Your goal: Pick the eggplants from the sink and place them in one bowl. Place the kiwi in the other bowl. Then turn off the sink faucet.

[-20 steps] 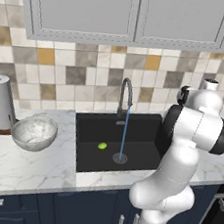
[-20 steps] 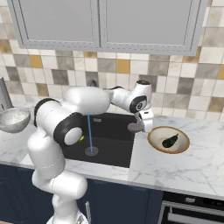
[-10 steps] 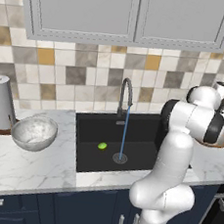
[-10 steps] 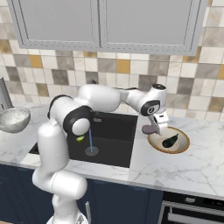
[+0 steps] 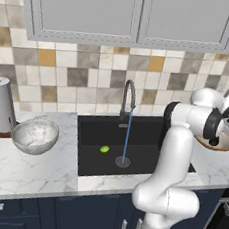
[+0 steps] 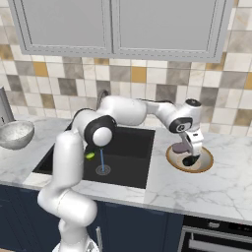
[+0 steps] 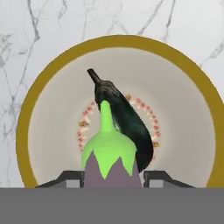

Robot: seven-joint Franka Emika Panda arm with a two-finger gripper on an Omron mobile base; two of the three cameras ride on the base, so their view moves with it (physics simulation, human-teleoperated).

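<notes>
My gripper (image 7: 113, 177) is shut on the pale mauve eggplant (image 7: 111, 162), whose green cap points away from the hand. It hangs just above the shallow tan bowl (image 7: 26, 113), seen at the counter's right (image 6: 206, 165). The dark purple-black eggplant (image 7: 127, 122) lies inside that bowl. In the right base view the gripper (image 6: 189, 147) holds the mauve eggplant (image 6: 182, 147) over the bowl's left half. The kiwi (image 5: 104, 149) lies on the floor of the black sink (image 5: 94, 129). A stream of water (image 5: 127, 135) runs from the faucet (image 5: 128, 95). The grey speckled bowl (image 5: 34, 135) stands left of the sink.
A paper towel roll (image 5: 0, 106) stands behind the grey bowl at the far left. The tiled wall rises behind the counter, with cabinets overhead. An oven front (image 6: 216, 238) sits below the counter at the right.
The arm has swung right, carrying the mauve eggplant from the sink's right edge to over the tan bowl. Kiwi, bowls and water stream are unchanged.
</notes>
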